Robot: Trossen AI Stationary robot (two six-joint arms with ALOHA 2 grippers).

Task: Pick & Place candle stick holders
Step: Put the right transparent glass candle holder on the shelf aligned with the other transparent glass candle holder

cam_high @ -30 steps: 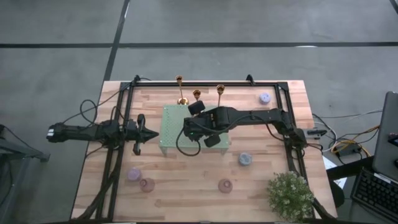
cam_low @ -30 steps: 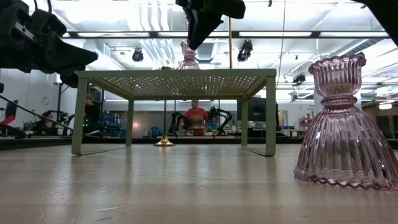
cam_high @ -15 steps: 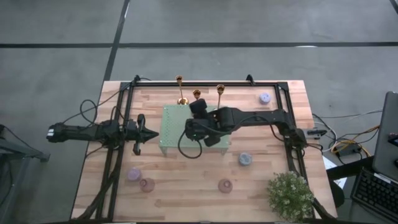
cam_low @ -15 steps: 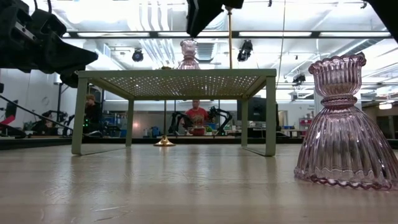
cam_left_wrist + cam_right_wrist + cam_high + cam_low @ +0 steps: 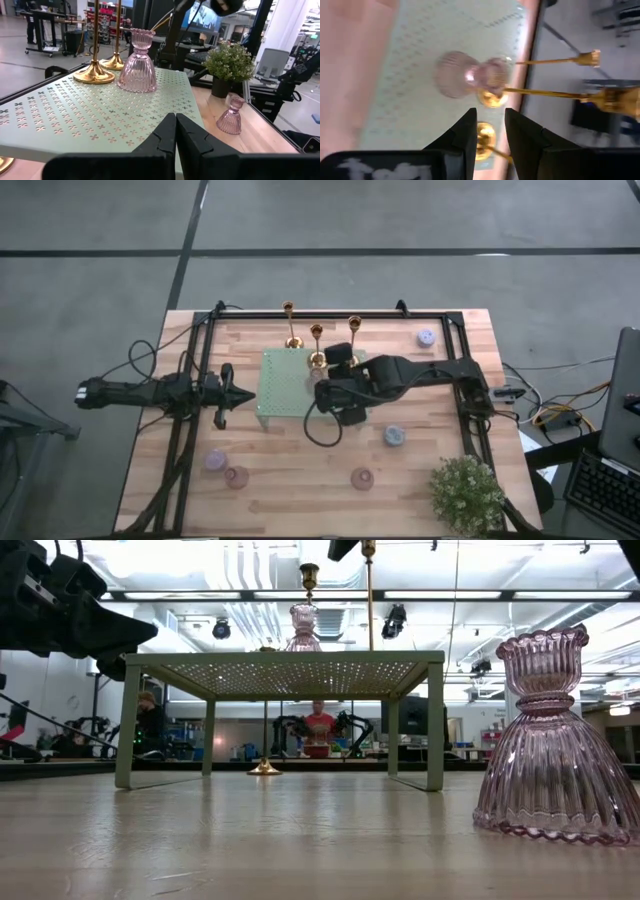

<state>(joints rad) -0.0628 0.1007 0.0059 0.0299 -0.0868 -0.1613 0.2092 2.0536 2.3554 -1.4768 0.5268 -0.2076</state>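
Three gold candle stick holders stand near the table's far edge (image 5: 290, 325) (image 5: 317, 345) (image 5: 354, 330). One rests by its round base (image 5: 94, 75) on the green perforated stand (image 5: 285, 390), beside a pink glass holder (image 5: 136, 62). Another stands on the table behind the stand (image 5: 265, 768). My right gripper (image 5: 490, 112) hangs above the stand's right part, slanting down, open and holding nothing. My left gripper (image 5: 175, 122) (image 5: 245, 395) waits shut and level, left of the stand.
Small squat holders lie about the table: lavender (image 5: 215, 460), pink (image 5: 237, 477), pink (image 5: 361, 478), blue (image 5: 394, 436), lavender (image 5: 426, 337). A potted plant (image 5: 465, 492) fills the near right corner. One pink holder (image 5: 545, 740) stands close to the low camera.
My right gripper has risen from just above the pink holder on the stand and drawn back toward the table's right edge, rolling a little. The middle candle stick holder, before partly covered by the arm, now shows whole. The pink holder has kept its place.
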